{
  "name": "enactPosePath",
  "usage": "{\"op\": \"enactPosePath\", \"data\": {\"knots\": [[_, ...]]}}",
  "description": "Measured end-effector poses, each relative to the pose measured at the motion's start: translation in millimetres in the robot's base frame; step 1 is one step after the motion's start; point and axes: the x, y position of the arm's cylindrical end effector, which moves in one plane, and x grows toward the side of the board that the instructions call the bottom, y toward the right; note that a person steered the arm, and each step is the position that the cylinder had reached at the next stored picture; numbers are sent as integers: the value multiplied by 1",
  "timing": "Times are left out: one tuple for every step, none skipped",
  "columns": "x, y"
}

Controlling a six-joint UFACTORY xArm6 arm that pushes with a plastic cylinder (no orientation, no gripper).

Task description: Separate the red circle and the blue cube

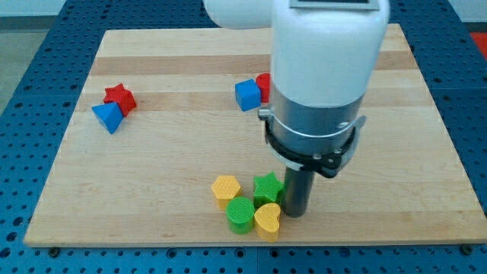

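The blue cube (246, 94) sits near the view's top centre, touching the red circle (263, 86) on its right; most of the red circle is hidden behind the arm. My tip (294, 213) is near the view's bottom, just right of the green star (267, 187) and above-right of the yellow heart (267, 218). The tip is far below the blue cube and red circle.
A yellow hexagon (225, 187) and a green circle (240, 214) cluster with the star and heart at the bottom centre. A red star (120, 96) and a blue triangle (107, 116) sit together at the left. The wooden board (396, 167) lies on a blue perforated table.
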Motion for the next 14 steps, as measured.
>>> {"op": "enactPosePath", "data": {"knots": [[1,5],[-25,31],[-84,51],[-147,62],[-198,65],[-217,59],[-221,49],[-221,34],[-221,13],[-221,-11],[-221,-33],[-221,-58],[-221,-80],[-221,-101]]}}
